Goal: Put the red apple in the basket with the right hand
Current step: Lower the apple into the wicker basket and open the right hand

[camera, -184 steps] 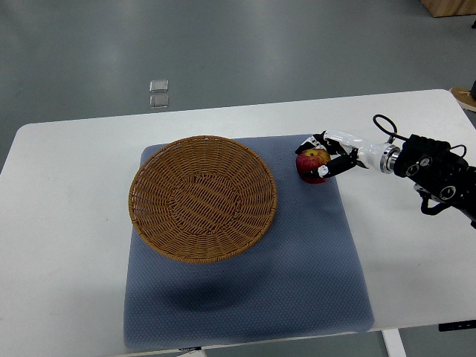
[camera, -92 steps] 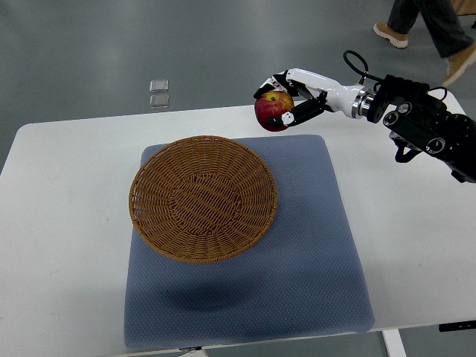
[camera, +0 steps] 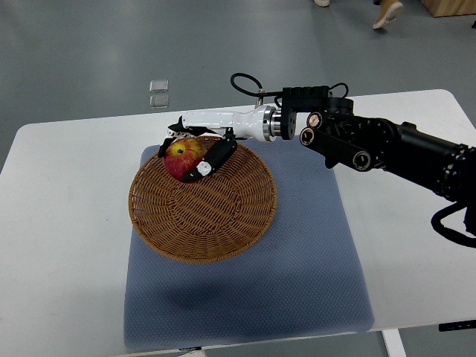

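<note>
A round woven wicker basket point(camera: 202, 199) sits on a blue-grey mat point(camera: 312, 253), which lies on a white table point(camera: 67, 245). The robot's right arm point(camera: 372, 145), black with a white forearm, reaches in from the right side and stretches across the far rim of the basket. Its right hand point(camera: 195, 150) has its fingers curled around a red apple point(camera: 183, 157) with a yellow patch, gripping it from above and from the side. The apple is over the far left part of the basket's bowl, just inside the rim; whether it touches the weave cannot be told. Beyond the table, past the basket's far side, two small clear squares point(camera: 158, 93) lie on the grey floor point(camera: 89, 52). A person's shoes point(camera: 387, 12) show at the top edge of the view, well beyond the basket.
</note>
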